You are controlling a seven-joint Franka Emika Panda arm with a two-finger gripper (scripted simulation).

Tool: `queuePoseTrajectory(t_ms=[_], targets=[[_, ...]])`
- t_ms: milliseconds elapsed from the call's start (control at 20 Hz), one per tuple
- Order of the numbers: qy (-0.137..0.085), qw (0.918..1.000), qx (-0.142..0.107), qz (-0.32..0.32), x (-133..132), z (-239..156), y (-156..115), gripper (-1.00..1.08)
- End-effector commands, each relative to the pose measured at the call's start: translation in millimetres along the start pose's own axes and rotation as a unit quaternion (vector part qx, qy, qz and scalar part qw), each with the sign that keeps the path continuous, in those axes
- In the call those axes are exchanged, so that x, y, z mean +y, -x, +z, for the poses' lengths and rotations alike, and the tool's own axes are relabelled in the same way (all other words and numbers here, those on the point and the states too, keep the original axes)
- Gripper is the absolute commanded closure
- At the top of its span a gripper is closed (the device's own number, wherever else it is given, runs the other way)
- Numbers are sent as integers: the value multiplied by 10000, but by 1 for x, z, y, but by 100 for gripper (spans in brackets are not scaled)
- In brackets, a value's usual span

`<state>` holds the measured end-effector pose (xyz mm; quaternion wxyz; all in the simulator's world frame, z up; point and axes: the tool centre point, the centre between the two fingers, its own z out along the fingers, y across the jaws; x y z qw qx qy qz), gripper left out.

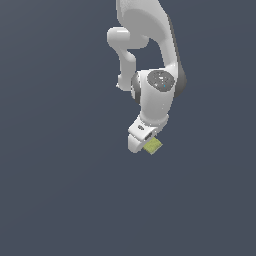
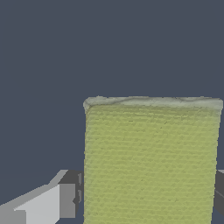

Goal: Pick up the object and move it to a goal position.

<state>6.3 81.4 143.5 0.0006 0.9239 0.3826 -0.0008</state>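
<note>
The yellow-green block (image 1: 153,145) sits at the tip of my white gripper (image 1: 146,146), at the lower end of the arm in the exterior view. In the wrist view the block (image 2: 151,162) fills the space between my two fingers. One finger (image 2: 65,201) touches one side of the block, and the dark pad of the other finger (image 2: 220,192) touches the opposite side. My gripper (image 2: 148,199) is shut on the block. I cannot tell whether the block rests on the surface or is off it.
A plain dark blue-grey surface (image 1: 60,190) lies all around the arm. The white arm (image 1: 155,95) reaches down from the top of the exterior view. No goal marker shows.
</note>
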Motion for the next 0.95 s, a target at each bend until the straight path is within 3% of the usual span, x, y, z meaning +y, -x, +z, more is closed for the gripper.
queuePoseTrajectory(t_ms=[0,400,900], targets=[[5,10000,3,3,-19,-22,-15,108],[2,10000,5,2,-69,-79,-57,108],[-2,10000,10,5,-88,-103,-76,108]])
